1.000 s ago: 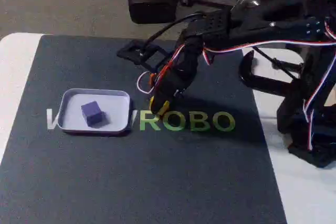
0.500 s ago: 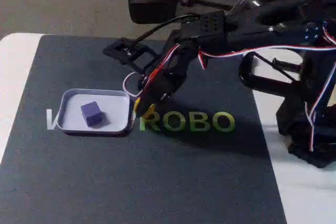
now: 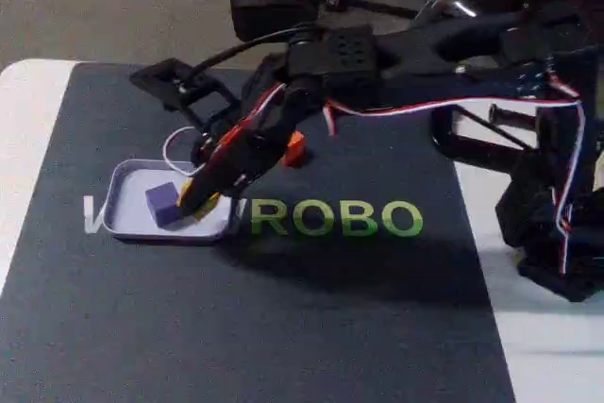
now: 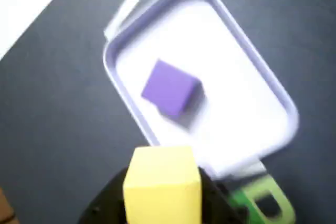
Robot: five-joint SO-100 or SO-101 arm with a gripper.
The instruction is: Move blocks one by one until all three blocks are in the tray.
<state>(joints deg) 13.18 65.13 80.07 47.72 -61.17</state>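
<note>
**Yellow block held over tray**

The tray sits on the dark mat. Above its right edge, the gripper pinches the yellow block. The purple block lies inside; the orange block waits behind on the mat.

Green letters "ROBO" stand on the dark mat.

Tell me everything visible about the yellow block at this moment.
The yellow block is a small matte cube with plain faces and crisp edges. It is clamped in the black gripper, lifted off the mat and carried over the right side of the pale tray. It touches nothing but the gripper. The purple block lies apart from it inside the tray.
</note>
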